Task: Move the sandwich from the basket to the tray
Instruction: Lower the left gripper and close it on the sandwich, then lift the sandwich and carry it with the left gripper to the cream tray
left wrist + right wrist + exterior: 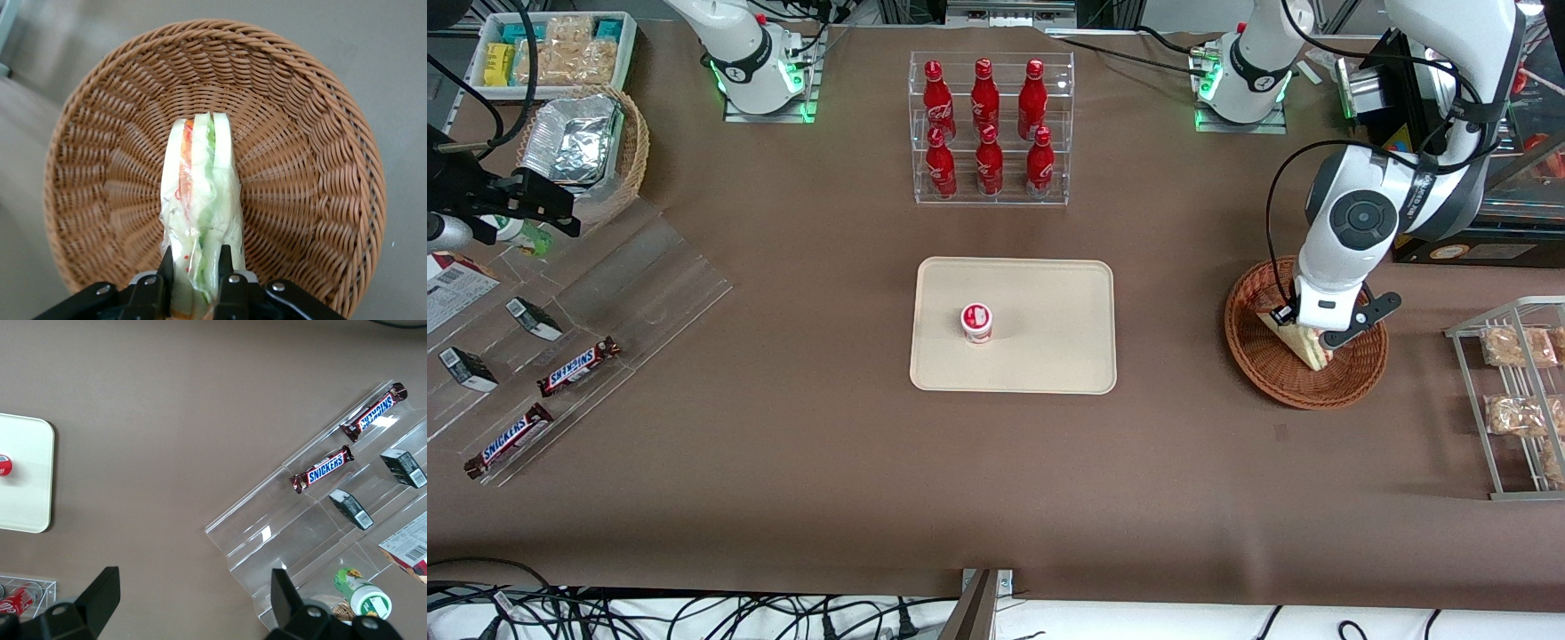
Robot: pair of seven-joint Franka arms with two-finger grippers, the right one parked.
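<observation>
Though half-hidden by the arm, hand (195, 275) clamped on sandwich (198, 200) in basket (320, 160).

**Colours and patterns**

Reddish-brown woven basket (313, 167). White, green and pink-red layered sandwich (199, 200) under clear wrap. Black tool (195, 267) clamped on it. Cream-beige tray (1049, 338). Red-and-white cup (976, 323). Red bottles (984, 124). Plain brown counter (783, 462).
</observation>
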